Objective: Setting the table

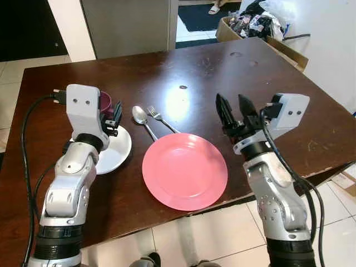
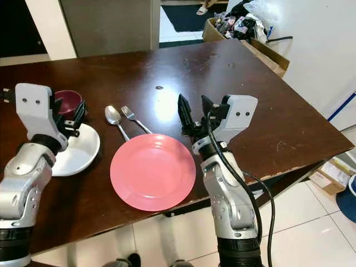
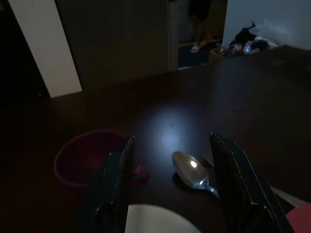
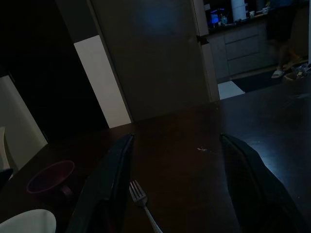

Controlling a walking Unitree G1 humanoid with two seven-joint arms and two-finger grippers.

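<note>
Desk of dark wood carries a pink plate near its front edge. A spoon and fork lie side by side just behind the plate. A white saucer lies left of it, with a maroon cup behind. Left gripper is held above the saucer, jaws released and empty. Right gripper is held right of the plate, jaws released and empty.

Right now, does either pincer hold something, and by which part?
Nothing is held. The left pincer and the right pincer are both open, above the table.
</note>
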